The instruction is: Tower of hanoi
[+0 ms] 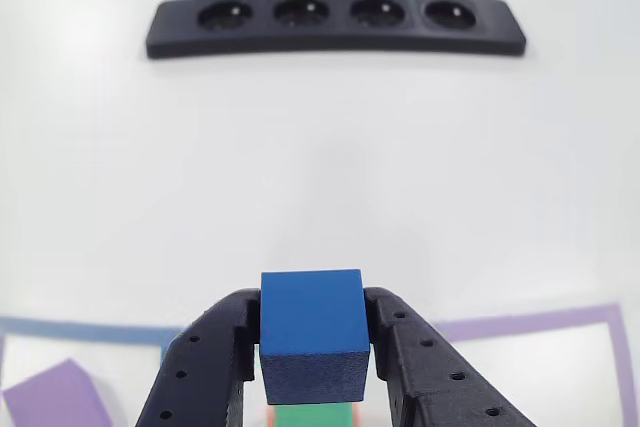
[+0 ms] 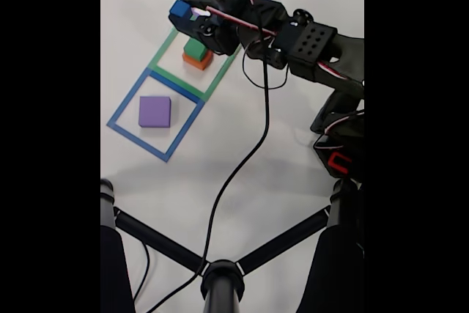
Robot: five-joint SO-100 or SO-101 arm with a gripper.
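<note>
Blue cube carried above the green-on-orange stack.

We found the gripper (image 1: 315, 347) clamped on the blue cube (image 1: 312, 332), both fingers flat against opposite faces, the cube level and clear of the table (image 1: 320, 177). In the fixed view it hung over the green cube (image 2: 195, 48) resting on the orange cube (image 2: 198, 61) inside the green square outline (image 2: 163, 64); the purple block (image 2: 154, 111) lay apart in the blue outline (image 2: 132, 97). We judged that centring and squaring before lowering, then releasing only on contact, would serve best.

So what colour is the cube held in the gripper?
Blue. The cube shows best in the other view, clamped in the gripper.
</note>
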